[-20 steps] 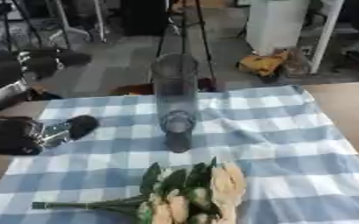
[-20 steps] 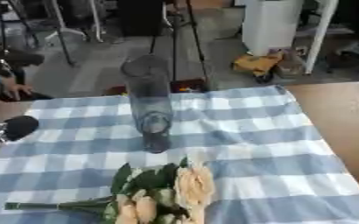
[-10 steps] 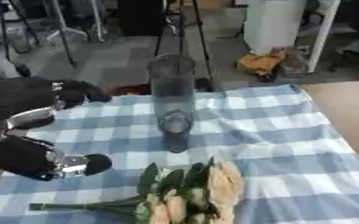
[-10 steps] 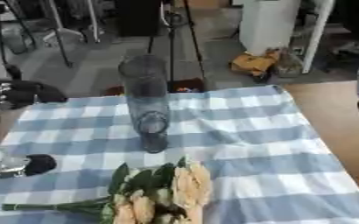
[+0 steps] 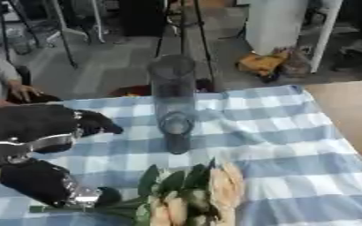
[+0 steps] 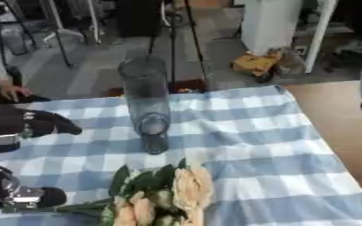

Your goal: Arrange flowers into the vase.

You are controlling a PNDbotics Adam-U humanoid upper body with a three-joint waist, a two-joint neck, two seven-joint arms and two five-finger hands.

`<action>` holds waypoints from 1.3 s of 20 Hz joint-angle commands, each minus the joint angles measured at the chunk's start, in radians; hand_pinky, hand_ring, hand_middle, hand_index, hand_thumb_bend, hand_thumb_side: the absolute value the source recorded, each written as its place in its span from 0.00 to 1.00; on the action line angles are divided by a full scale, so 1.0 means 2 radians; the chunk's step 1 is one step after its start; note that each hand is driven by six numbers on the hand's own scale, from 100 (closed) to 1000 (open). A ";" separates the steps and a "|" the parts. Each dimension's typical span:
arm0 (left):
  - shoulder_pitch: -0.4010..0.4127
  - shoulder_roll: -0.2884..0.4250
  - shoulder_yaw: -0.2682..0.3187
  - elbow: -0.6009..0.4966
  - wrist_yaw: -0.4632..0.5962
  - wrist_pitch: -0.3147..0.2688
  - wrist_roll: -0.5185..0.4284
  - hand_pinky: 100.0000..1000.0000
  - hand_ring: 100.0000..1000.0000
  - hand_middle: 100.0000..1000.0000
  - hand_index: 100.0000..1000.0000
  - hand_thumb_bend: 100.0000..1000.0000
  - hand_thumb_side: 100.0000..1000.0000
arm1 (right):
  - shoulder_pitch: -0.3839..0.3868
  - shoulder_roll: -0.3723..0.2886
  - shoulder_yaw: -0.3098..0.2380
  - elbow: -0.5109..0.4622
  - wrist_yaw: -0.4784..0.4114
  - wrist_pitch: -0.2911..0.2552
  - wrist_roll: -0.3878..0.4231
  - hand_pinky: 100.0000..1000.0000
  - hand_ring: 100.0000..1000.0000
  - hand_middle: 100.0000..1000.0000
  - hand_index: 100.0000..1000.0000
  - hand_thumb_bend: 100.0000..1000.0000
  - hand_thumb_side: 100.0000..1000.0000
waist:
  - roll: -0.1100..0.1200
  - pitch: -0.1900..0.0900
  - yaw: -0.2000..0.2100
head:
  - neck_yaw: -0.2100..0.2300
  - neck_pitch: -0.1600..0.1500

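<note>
Peach flowers cropped below, left hand perhaps near stems

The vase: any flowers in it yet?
No. The vase stands upright, see-through and empty; the flowers lie on the checked cloth before it.

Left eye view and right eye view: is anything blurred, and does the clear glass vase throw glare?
Left eye view: the robot's left hand is smeared, and the peach rose bunch is soft. Right eye view: the tall clear glass vase shows no bright glare and reads dim grey; the blue checked tablecloth is evenly lit.
</note>
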 commanded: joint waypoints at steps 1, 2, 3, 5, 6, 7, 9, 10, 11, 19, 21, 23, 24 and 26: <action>-0.005 0.017 -0.008 -0.007 0.008 0.019 -0.002 0.73 0.85 0.87 1.00 0.57 0.84 | -0.004 -0.008 -0.001 -0.008 -0.003 0.000 0.002 0.77 0.76 0.72 0.84 0.00 0.92 | -0.001 -0.007 0.000 | 0.002 0.001; -0.004 0.017 -0.012 -0.007 0.010 0.022 -0.002 0.73 0.85 0.87 1.00 0.56 0.86 | -0.005 -0.008 -0.001 -0.008 -0.003 0.000 0.002 0.77 0.76 0.72 0.84 0.00 0.92 | -0.001 -0.007 0.000 | 0.003 0.001; -0.003 0.016 -0.014 -0.007 0.010 0.027 -0.001 0.70 0.84 0.85 0.98 0.54 0.84 | -0.005 -0.008 -0.001 -0.008 -0.003 0.000 0.002 0.77 0.76 0.72 0.84 0.00 0.92 | -0.001 -0.006 -0.001 | 0.002 0.000; -0.002 0.015 -0.018 -0.007 0.009 0.034 0.006 0.67 0.82 0.83 0.97 0.50 0.81 | -0.004 -0.007 -0.001 -0.008 -0.003 0.000 0.002 0.77 0.76 0.72 0.84 0.00 0.92 | -0.001 -0.006 -0.001 | 0.002 0.000; -0.001 0.014 -0.021 -0.007 0.007 0.038 0.011 0.66 0.81 0.82 0.96 0.49 0.79 | -0.005 -0.007 -0.001 -0.008 -0.004 0.000 0.002 0.77 0.76 0.72 0.84 0.00 0.92 | -0.001 -0.006 -0.002 | 0.003 -0.001; -0.001 0.014 -0.025 -0.007 0.006 0.041 0.018 0.65 0.80 0.82 0.96 0.48 0.79 | -0.005 -0.007 -0.001 -0.008 -0.004 0.000 0.002 0.77 0.76 0.72 0.84 0.00 0.92 | -0.001 -0.005 -0.002 | 0.003 -0.001; -0.001 0.013 -0.033 -0.007 0.004 0.047 0.028 0.63 0.80 0.81 0.95 0.49 0.79 | -0.005 -0.006 0.000 -0.008 -0.004 0.000 0.003 0.77 0.76 0.72 0.84 0.00 0.92 | -0.001 -0.005 -0.003 | 0.004 -0.002; -0.001 0.013 -0.036 -0.007 0.003 0.051 0.034 0.63 0.79 0.80 0.94 0.49 0.79 | -0.005 -0.006 0.000 -0.008 -0.004 0.000 0.003 0.77 0.76 0.72 0.84 0.00 0.92 | -0.001 -0.004 -0.004 | 0.005 -0.002; -0.001 0.012 -0.039 -0.007 0.002 0.054 0.038 0.62 0.79 0.79 0.92 0.49 0.79 | -0.005 -0.006 0.000 -0.008 -0.005 0.000 0.003 0.77 0.76 0.72 0.84 0.00 0.92 | -0.001 -0.004 -0.004 | 0.005 -0.003; 0.006 0.003 -0.064 0.010 0.004 0.048 0.061 0.58 0.76 0.80 0.92 0.45 0.72 | -0.006 -0.004 0.000 -0.008 -0.006 0.000 0.004 0.77 0.76 0.72 0.84 0.00 0.92 | -0.001 -0.001 -0.008 | 0.008 -0.005; 0.007 0.002 -0.069 0.019 0.003 0.039 0.060 0.57 0.76 0.81 0.92 0.41 0.70 | -0.006 -0.003 0.001 -0.008 -0.007 0.000 0.004 0.77 0.76 0.72 0.84 0.00 0.92 | -0.001 -0.001 -0.009 | 0.008 -0.005; 0.009 0.002 -0.071 0.025 -0.002 0.031 0.058 0.58 0.76 0.81 0.92 0.38 0.68 | -0.006 -0.002 0.001 -0.008 -0.007 -0.001 0.005 0.77 0.76 0.72 0.84 0.00 0.92 | -0.001 -0.001 -0.009 | 0.008 -0.006; 0.009 0.001 -0.071 0.028 -0.006 0.027 0.059 0.58 0.76 0.81 0.92 0.35 0.67 | -0.006 -0.002 0.001 -0.008 -0.007 0.000 0.005 0.77 0.76 0.72 0.84 0.00 0.92 | 0.000 0.000 -0.009 | 0.008 -0.007; 0.011 0.000 -0.072 0.034 -0.014 0.020 0.059 0.58 0.77 0.82 0.92 0.32 0.66 | -0.006 -0.002 0.001 -0.008 -0.008 0.000 0.004 0.77 0.76 0.72 0.84 0.00 0.92 | 0.000 0.000 -0.009 | 0.009 -0.008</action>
